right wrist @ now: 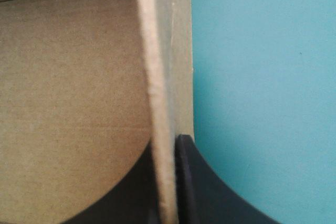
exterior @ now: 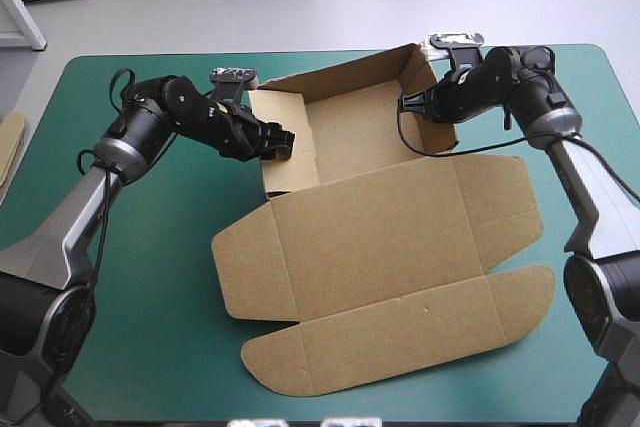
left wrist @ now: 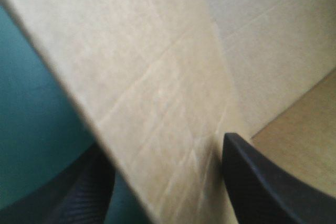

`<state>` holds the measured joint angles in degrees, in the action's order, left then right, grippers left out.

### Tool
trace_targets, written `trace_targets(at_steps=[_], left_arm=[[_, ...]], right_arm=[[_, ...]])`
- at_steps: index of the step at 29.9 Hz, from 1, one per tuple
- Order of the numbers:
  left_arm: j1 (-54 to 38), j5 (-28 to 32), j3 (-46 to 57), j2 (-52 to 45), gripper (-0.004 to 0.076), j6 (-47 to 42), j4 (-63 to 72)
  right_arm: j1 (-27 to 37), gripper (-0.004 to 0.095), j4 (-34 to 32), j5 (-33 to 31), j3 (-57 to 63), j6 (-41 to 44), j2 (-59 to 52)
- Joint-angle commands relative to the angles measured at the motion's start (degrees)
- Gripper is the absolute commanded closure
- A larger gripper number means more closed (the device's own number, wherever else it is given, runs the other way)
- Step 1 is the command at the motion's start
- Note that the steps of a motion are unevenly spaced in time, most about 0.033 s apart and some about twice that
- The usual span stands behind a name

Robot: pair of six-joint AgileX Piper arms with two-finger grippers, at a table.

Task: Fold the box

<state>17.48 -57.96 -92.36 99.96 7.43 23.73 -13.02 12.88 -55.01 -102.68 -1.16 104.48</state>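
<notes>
The left claw (exterior: 270,142) stands with fingers apart, straddling the left wall (exterior: 283,107) of the brown box (exterior: 390,237). The tray sits mid-way on the teal-green surface (exterior: 150,327) with its long axis running claw to claw and its lid flat on the near side. The right claw (exterior: 422,105) is pinched tight on the right wall (exterior: 418,65) — each arm is nearest its own end.
</notes>
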Motion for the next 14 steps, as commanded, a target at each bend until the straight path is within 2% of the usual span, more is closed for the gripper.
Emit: trace_targets(at_steps=[1,3,7,10,14], left_arm=[[0.74,2.62,-2.03,-1.70,0.0300,-1.18,0.91],[0.74,2.74,-2.93,-1.25,0.0329,-1.85,-0.14],[0.74,2.74,-5.74,0.11,0.0438,-3.53,-2.60],[0.74,1.87,-8.34,2.11,0.0538,-3.53,-2.48],[0.74,-2.19,-12.81,5.18,0.0652,-3.53,-3.87]], right_arm=[[-0.69,0.0911,8.96,2.94,-1.69,1.51,-2.70],[-0.69,0.0911,8.95,2.83,-1.69,1.51,-2.31],[-1.03,0.0911,8.66,2.46,-1.69,1.16,-2.04],[-2.24,0.0911,5.96,2.46,-1.69,1.65,-2.04],[-4.68,0.0907,0.27,2.56,-1.69,4.51,-1.91]])
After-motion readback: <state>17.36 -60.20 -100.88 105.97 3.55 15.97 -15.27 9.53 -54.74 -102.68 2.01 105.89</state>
